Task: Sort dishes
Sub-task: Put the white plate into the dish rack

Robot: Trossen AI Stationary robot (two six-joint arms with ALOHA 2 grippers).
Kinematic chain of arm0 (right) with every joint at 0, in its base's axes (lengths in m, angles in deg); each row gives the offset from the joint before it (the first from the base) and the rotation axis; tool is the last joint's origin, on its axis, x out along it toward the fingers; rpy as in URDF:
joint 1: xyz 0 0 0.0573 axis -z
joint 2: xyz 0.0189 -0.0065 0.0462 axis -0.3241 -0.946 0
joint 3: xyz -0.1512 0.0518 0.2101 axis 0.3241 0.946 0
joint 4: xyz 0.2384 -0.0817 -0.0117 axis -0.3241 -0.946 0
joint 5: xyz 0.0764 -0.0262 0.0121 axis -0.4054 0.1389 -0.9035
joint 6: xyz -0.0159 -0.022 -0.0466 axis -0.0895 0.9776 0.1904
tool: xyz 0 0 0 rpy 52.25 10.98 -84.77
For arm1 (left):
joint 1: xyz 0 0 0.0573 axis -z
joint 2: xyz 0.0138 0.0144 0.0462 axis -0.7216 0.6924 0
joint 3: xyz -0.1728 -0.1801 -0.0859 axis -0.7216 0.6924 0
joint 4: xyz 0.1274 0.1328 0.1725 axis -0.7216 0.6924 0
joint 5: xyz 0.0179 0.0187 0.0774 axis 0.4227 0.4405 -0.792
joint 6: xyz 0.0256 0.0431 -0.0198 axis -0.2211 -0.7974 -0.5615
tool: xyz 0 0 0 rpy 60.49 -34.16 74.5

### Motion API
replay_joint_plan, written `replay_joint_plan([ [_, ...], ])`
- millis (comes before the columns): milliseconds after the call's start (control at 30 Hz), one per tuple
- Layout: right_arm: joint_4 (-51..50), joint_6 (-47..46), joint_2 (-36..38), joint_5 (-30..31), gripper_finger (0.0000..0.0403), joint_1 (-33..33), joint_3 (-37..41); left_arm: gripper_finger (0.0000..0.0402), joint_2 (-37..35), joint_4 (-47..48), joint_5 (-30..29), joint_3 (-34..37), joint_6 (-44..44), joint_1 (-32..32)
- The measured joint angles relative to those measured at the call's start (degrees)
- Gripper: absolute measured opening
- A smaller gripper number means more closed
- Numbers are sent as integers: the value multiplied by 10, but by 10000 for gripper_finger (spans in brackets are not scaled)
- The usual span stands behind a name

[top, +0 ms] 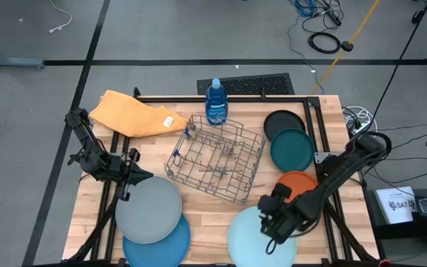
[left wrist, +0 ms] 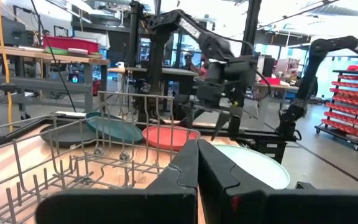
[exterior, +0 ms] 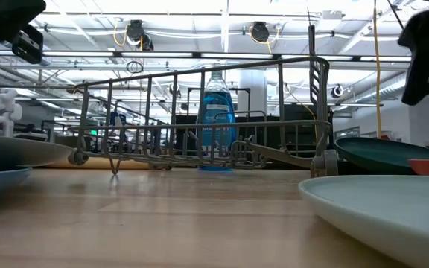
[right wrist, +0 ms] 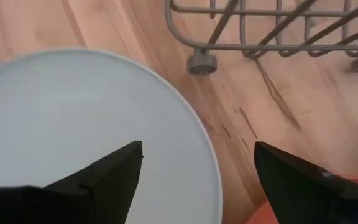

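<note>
- Nearest us: light blue plate (top: 262, 237) on the table's front edge; right gripper (right wrist: 197, 165) hovers over its rim, fingers spread, grasping nothing
- Blue plate (top: 156, 243) lies under grey plate (top: 148, 209) at front left; left gripper (left wrist: 197, 180) just above, clenched, empty
- Wire rack (top: 215, 157) mid-table
- We note orange plate (top: 296, 182), dark teal plate (top: 291, 150), black plate (top: 284, 122) overlapping in a row toward the far right
</note>
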Motion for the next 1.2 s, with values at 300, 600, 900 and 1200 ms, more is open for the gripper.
replay_joint_plan([
  [300,126,73,44,-100,300,45,134,0,0,-1,-7,0,0,0],
  [600,174,141,40,-145,300,84,156,0,0,-1,-13,0,0,0],
  [900,171,156,16,-147,300,94,157,0,0,0,-13,0,-2,0],
  [1200,163,165,-41,-130,300,93,140,0,0,4,-14,0,-4,0],
])
